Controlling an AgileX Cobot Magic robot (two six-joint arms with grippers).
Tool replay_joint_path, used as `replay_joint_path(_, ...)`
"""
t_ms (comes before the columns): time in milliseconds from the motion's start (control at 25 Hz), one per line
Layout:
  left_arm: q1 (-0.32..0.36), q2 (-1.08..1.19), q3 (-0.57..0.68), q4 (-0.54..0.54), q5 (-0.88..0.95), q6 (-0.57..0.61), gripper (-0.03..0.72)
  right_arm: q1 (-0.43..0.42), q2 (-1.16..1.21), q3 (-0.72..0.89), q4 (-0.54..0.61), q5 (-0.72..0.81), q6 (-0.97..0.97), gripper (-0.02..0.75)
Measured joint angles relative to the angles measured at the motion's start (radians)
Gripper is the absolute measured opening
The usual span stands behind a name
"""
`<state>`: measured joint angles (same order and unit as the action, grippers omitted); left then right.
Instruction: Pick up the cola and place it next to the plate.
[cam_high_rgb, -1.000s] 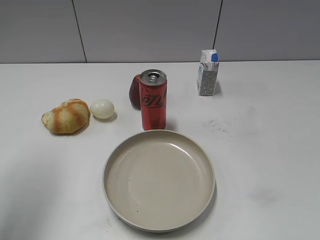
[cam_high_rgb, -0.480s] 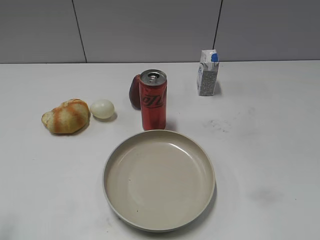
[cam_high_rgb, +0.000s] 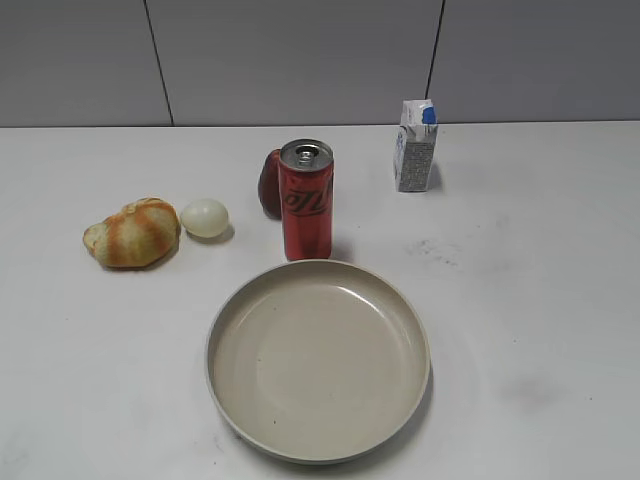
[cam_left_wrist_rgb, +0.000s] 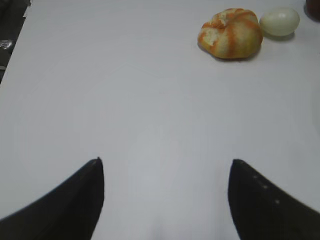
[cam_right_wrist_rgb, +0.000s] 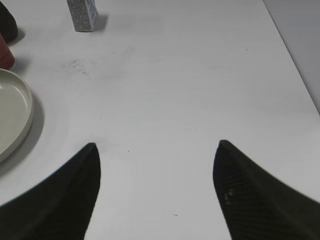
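The cola (cam_high_rgb: 306, 200), a tall slim red can with a silver top, stands upright just behind the far rim of the plate (cam_high_rgb: 318, 360), a large round beige-grey dish at the table's front middle. In the right wrist view the can's base (cam_right_wrist_rgb: 5, 54) and the plate's rim (cam_right_wrist_rgb: 20, 115) show at the left edge. My left gripper (cam_left_wrist_rgb: 165, 162) is open and empty over bare table, far from the can. My right gripper (cam_right_wrist_rgb: 156, 145) is open and empty over bare table, right of the plate. Neither gripper shows in the exterior view.
A dark red fruit (cam_high_rgb: 269, 184) sits right behind the can. A bread roll (cam_high_rgb: 132, 233) and a white egg (cam_high_rgb: 205, 217) lie at the left. A small milk carton (cam_high_rgb: 415, 146) stands at the back right. The white table (cam_high_rgb: 520, 300) ends at a grey wall.
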<state>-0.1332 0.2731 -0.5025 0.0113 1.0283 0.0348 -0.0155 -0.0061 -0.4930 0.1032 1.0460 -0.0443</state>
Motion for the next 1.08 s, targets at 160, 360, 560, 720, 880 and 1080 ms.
replay_joint_path(160, 0.000, 0.000, 0.000, 0.000, 0.000, 0.000, 0.587, 0.000, 0.000, 0.000, 0.000, 0.000, 0.000, 0.535)
replay_joint_path(360, 0.005, -0.002, 0.000, 0.000, 0.000, 0.000, 0.575, 0.000, 0.000, 0.000, 0.000, 0.000, 0.000, 0.535)
replay_joint_path(560, 0.046, -0.037, 0.000, 0.001, 0.001, 0.000, 0.547, 0.000, 0.000, 0.000, 0.000, 0.000, 0.000, 0.535)
replay_joint_path(720, 0.059, -0.128, 0.000, 0.001, 0.001, 0.000, 0.535, 0.000, 0.000, 0.000, 0.000, 0.000, 0.000, 0.535)
replay_joint_path(880, 0.060, -0.240, 0.000, 0.001, 0.001, 0.000, 0.532, 0.000, 0.000, 0.000, 0.000, 0.000, 0.000, 0.535)
replay_joint_path(1080, 0.062, -0.278, 0.000, 0.002, 0.004, 0.000, 0.531, 0.000, 0.000, 0.000, 0.000, 0.000, 0.000, 0.535)
